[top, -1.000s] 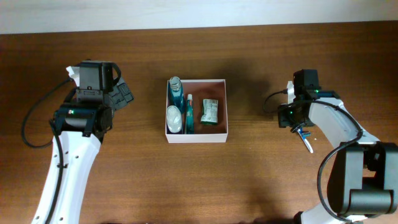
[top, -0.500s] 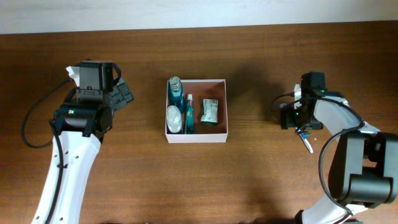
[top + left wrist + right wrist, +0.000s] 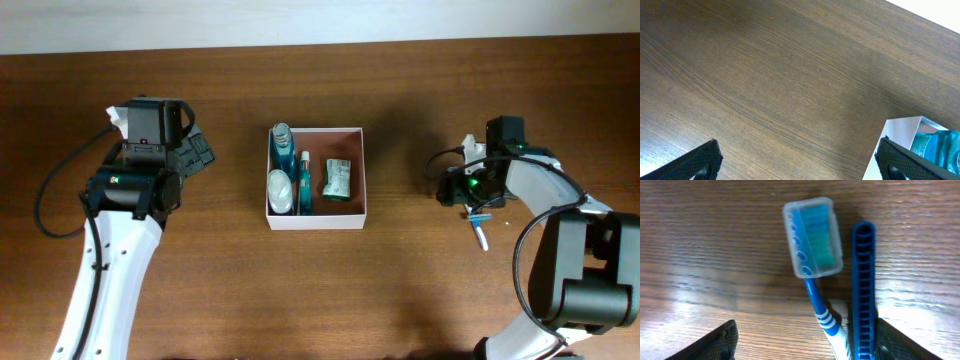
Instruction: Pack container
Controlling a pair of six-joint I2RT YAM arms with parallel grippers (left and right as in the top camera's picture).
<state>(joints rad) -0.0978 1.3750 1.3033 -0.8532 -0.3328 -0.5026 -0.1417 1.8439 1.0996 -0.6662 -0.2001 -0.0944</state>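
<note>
The container sits mid-tabletop. Packed so far are teal bottles along its left wall and a green packet beside them. Outstanding, well to its right, are a capped toothbrush and a blue comb, side by side. My right pincer stands open astride both. My left pincer, left of the container, is open and empty. The toothbrush handle and the comb's end run out of frame.

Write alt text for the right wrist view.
A blue toothbrush with a clear cap over its head lies beside a blue comb-like item on the wooden table. The right gripper is open, its dark fingers at the bottom corners.
</note>
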